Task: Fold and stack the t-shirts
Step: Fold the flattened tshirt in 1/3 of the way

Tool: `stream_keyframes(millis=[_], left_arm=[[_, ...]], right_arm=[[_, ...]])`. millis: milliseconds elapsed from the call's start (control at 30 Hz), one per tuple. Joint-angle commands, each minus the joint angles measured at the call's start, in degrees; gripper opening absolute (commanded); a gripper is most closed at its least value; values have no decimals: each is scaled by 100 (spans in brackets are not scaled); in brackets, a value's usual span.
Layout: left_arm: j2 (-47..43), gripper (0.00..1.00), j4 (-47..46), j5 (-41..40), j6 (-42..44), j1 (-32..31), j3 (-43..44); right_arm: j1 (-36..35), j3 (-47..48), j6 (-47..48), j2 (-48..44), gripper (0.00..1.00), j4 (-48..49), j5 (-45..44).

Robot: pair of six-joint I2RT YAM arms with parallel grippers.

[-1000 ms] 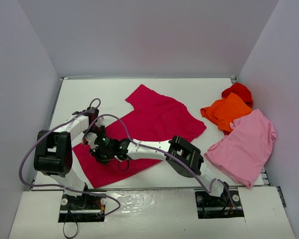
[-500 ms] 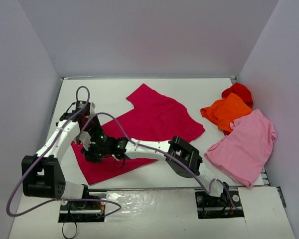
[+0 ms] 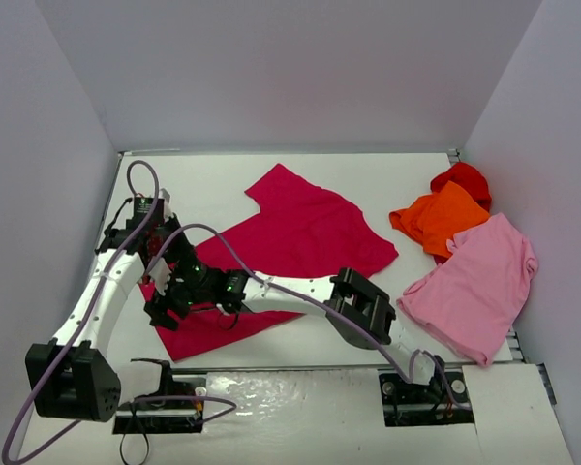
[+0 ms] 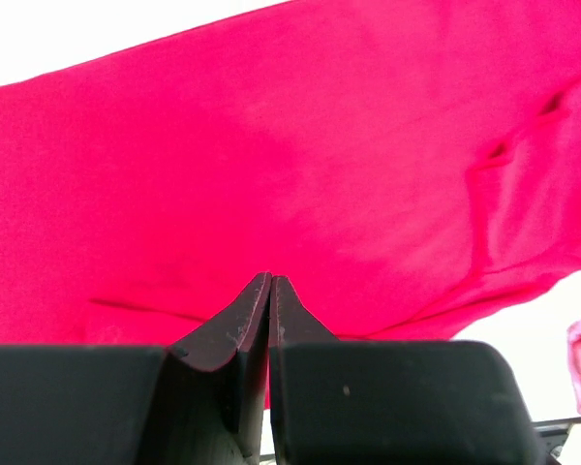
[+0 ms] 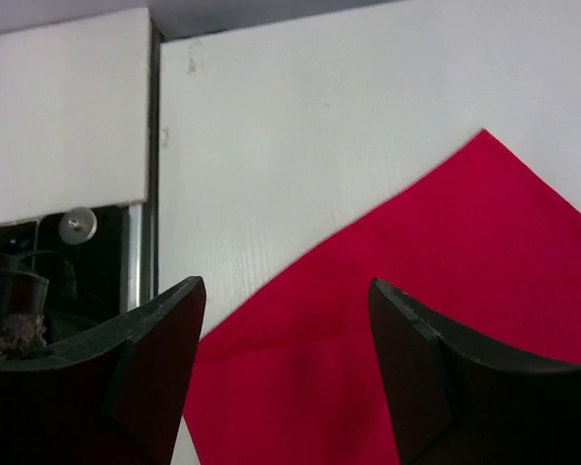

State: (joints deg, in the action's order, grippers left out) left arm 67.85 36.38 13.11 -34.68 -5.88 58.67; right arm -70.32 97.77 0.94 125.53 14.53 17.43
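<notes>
Jaws of the right gripper (image 5: 283,287) stand wide and empty above a corner of the crimson t-shirt (image 5: 484,291), lower left overhead; the left gripper (image 4: 271,281) is pressed together, seemingly pinching nothing.

Four soft cloth short-sleeved t-shirts lie on one white table (image 3: 203,179). One is the large crimson t-shirt (image 3: 305,228), spread out. The other three are to its right: one orange t-shirt (image 3: 443,215), one bright red t-shirt (image 3: 465,177) and one light pink t-shirt (image 3: 479,286). Two white-and-black robot arms reach the crimson shirt's left end: one left arm (image 3: 107,291) and one right arm (image 3: 290,288).
</notes>
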Motion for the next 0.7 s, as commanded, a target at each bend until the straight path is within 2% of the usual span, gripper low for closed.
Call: stream_keyframes(millis=[0,67,167,367,567,667], left_arm=[[-909,0,902,130,75,34,386],[-916,0,892,232,102,50,422],[-736,0,676,658,7,96,448],[-416,0,62,1742,-421,129,183],[-528,0,47,1672,-502,138,164],[-908,0,102,1008,-541,131,187]], right_arm=[[1998,-1220,-2337,-1032,57,-1513,-3191],[2410,-1846,-2572,-1430,56,-1616,-3127],[2894,-2295,-2697,-1749,55,-1923,-3027],[3284,-2218,-2675,-1791,43,-2576,-3576],[3393,-2049,-2511,-1675,45,-2690,-3057],[3259,-2002,-2483,-1626,48,-2686,-2792]])
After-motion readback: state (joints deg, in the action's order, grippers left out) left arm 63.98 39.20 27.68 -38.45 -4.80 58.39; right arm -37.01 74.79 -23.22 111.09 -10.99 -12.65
